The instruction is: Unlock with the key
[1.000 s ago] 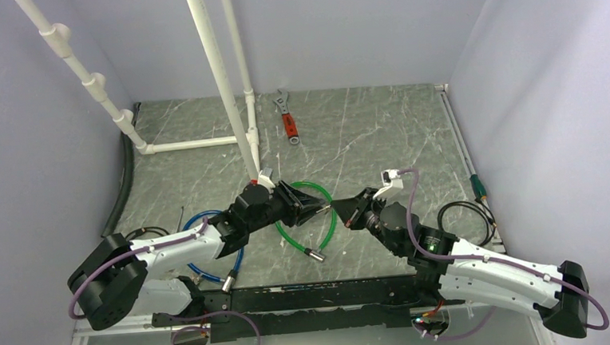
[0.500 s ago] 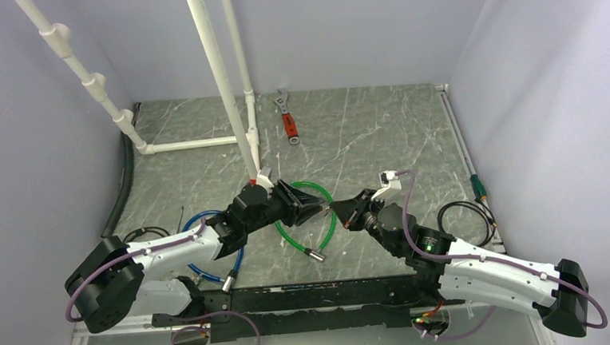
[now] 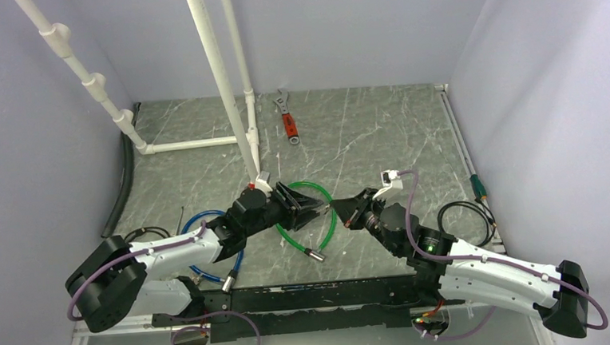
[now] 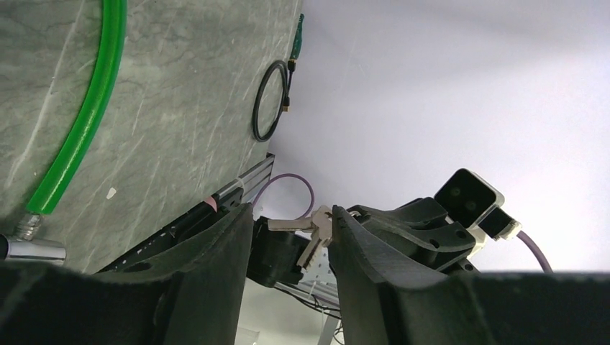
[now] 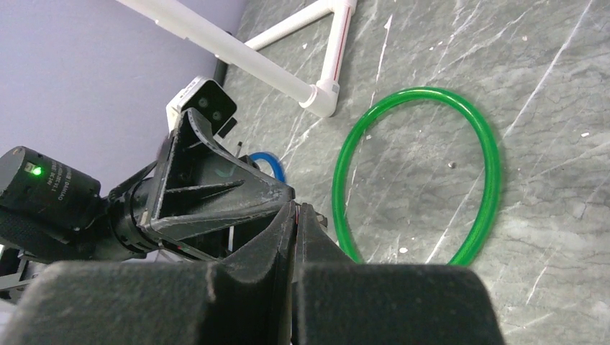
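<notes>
The key bunch (image 4: 316,227) is small and silvery. It hangs in the air between the fingertips of my left gripper (image 4: 291,213), which is open around it. My right gripper (image 5: 296,210) is shut, and the left wrist view shows it (image 4: 403,224) pinching the head end of the bunch. In the right wrist view the keys are hidden by my own fingers. In the top view the two grippers meet tip to tip, left (image 3: 318,210) and right (image 3: 339,209), above the green cable loop (image 3: 289,241). Its silver lock end (image 3: 316,255) lies on the floor.
A blue cable (image 3: 201,220) with a silver lock end (image 3: 228,283) lies under the left arm. White PVC pipes (image 3: 220,74) rise at back left. A red-handled wrench (image 3: 288,124) lies at the back. A black cable coil (image 3: 466,211) and a green-tipped tool (image 3: 477,184) lie at right.
The left arm has shifted slightly down and left and the right gripper has stayed still. The tips stay together and the right gripper keeps the keys.
</notes>
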Motion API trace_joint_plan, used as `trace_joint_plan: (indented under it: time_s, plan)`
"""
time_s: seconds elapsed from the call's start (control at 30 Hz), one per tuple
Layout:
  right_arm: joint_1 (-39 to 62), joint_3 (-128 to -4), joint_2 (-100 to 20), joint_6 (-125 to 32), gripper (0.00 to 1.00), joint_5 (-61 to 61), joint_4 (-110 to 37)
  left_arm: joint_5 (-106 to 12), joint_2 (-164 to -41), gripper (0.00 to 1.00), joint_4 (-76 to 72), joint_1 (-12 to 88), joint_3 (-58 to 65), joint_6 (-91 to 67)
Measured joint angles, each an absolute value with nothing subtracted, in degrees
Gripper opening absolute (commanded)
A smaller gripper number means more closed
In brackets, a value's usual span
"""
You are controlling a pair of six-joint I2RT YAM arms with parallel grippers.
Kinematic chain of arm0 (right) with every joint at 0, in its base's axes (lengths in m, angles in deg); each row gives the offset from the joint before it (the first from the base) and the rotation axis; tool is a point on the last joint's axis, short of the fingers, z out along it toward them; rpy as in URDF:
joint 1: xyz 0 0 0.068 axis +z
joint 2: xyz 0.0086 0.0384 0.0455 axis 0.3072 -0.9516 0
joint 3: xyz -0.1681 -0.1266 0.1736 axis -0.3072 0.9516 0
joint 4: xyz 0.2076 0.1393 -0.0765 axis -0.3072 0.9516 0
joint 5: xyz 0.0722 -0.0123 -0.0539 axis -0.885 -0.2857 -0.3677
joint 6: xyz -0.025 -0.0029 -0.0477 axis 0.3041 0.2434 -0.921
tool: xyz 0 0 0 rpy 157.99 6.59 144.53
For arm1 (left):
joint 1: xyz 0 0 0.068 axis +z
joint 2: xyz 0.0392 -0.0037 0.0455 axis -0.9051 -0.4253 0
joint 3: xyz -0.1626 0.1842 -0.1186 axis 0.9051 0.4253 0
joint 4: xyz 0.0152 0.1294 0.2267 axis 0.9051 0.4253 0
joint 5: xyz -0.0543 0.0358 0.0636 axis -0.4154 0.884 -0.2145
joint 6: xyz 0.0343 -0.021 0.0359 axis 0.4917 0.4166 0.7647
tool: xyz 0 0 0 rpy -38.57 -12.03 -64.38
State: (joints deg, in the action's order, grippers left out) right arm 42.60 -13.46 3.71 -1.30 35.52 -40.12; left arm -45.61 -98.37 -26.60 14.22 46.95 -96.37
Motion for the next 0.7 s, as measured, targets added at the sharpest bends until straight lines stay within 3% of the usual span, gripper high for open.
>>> trace_joint_plan:
  time_s: [0.7]
  plan:
    - [42.18,-11.21,1.61,-2.24,0.0,36.17,-43.64,-47.66,-102.24,0.37,-33.62,14.22,47.06,-98.39]
